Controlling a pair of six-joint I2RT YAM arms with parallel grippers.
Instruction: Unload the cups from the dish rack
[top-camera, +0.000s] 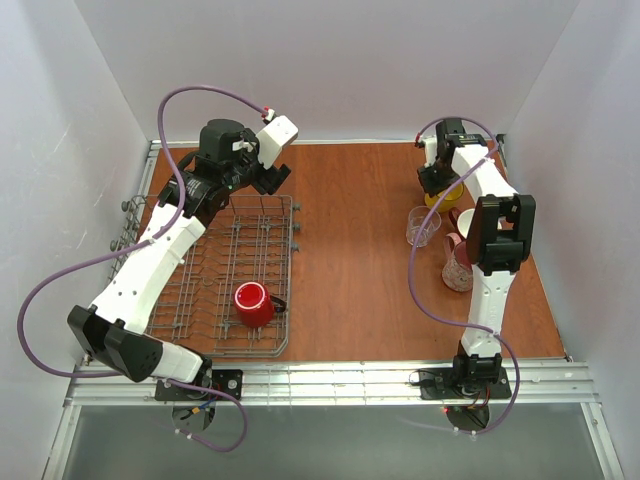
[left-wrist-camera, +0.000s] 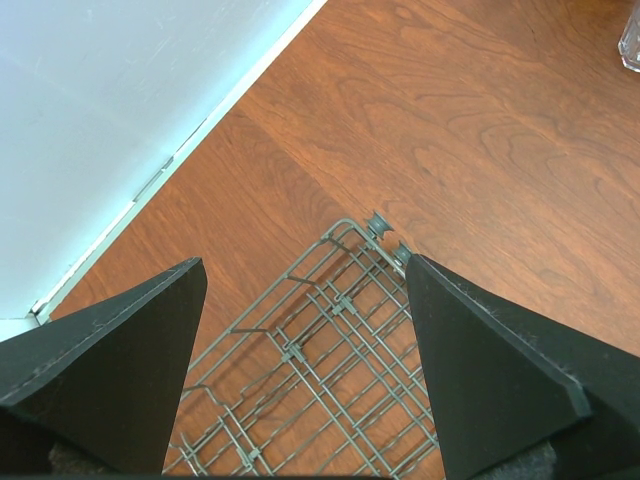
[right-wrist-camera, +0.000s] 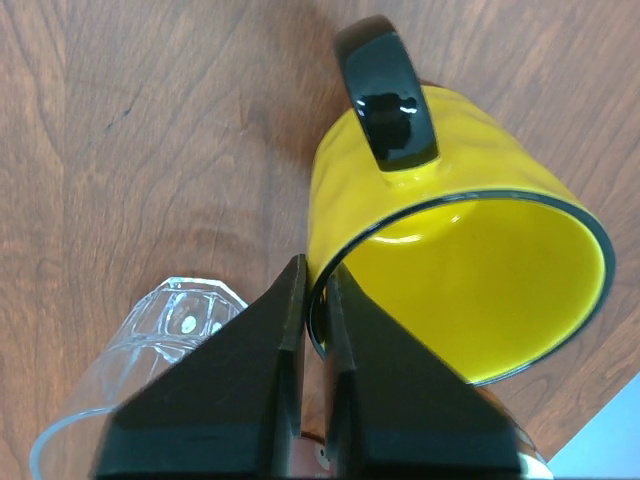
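Right pincer (right-wrist-camera: 314, 278) is pinching the rim of the yellow mug (right-wrist-camera: 470, 280), well right of the dish rack (top-camera: 240, 270). Left pincer (left-wrist-camera: 305, 265) is spread and holds nothing, above the rack's far right corner. Red mug (top-camera: 252, 304) sits inside the rack. Pink mug (top-camera: 457, 272) and white cup (top-camera: 466, 217) are partly hidden behind the right arm (top-camera: 495, 250).

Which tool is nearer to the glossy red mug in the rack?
Left. The left tool hovers open over the far corner of the grey wire rack, beyond the glossy red mug. The right tool, across the table, grips the yellow mug.
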